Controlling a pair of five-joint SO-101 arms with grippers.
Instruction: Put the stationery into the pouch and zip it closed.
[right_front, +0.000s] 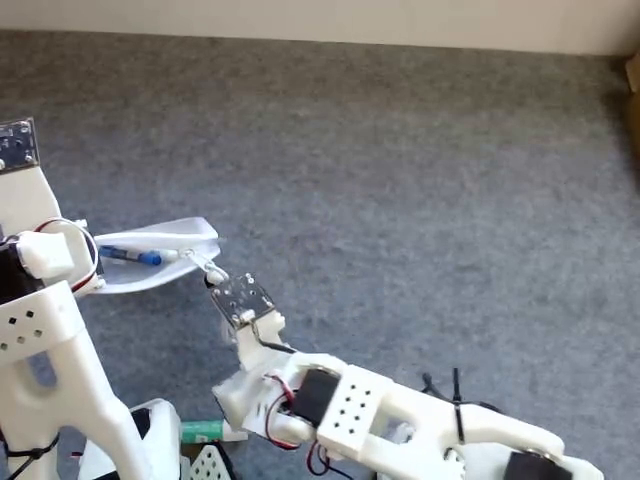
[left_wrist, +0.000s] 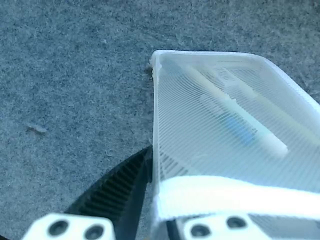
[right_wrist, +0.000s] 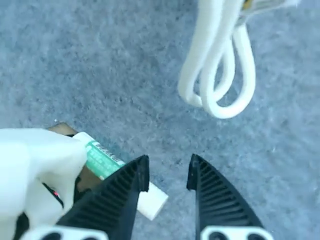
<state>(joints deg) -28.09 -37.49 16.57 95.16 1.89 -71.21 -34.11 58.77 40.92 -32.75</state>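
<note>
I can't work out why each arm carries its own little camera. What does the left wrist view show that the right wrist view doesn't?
Left wrist view: the translucent pouch clamped in the left gripper, with a blue-banded pen inside it. Right wrist view: the right gripper open and holding nothing, a white looped cord beyond it, and a green-labelled stick lying beside it. Both: the grey carpet underneath.

No text is reading clearly anywhere. The green-labelled stick (right_wrist: 102, 159) is carrying print (too small to make out), and the pen (left_wrist: 240, 125) inside the pouch (left_wrist: 200, 165) is showing only blurred markings.
</note>
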